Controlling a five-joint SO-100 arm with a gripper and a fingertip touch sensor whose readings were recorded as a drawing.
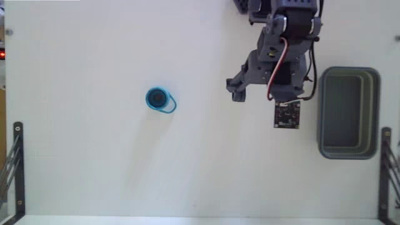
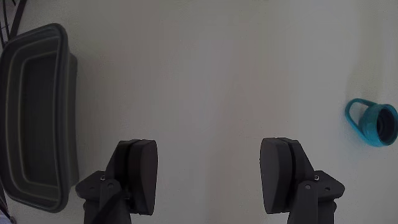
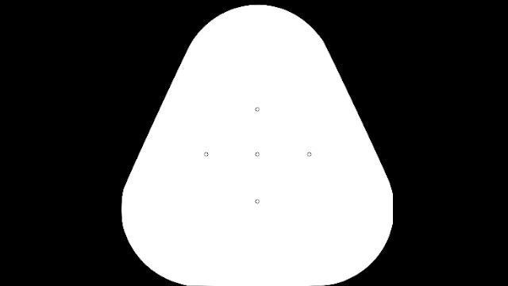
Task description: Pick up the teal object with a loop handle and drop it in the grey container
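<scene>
While my arm hangs over the white table [image 1: 87, 169] at the upper right of the fixed view, I see the claw [image 2: 208, 180] spread wide in the wrist view, its two dark fingers [image 2: 142, 174] well apart with nothing but bare table between them. From the fixed view the claw [image 1: 237, 94] points down and toward the bottom edge, with a small circuit board [image 1: 287, 115] hanging under the arm beside a red and white cable [image 1: 275, 72]. The teal cup [image 1: 159, 99] sits upright on the table well to the left of the claw in that view, dark hollow facing up, its thin loop handle at its lower right side. In the wrist view the same cup [image 2: 379, 124] shows near the right edge, handle turned to the left, well clear of both fingers. The grey container [image 1: 348, 112] lies near the right edge of the fixed view, just right of the arm, long side running up and down; I see nothing inside it. In the wrist view the tub [image 2: 37, 118] fills the left edge, again apart from the claw. Black metal brackets [image 1: 15, 162] stand at the table's lower corners.
</scene>
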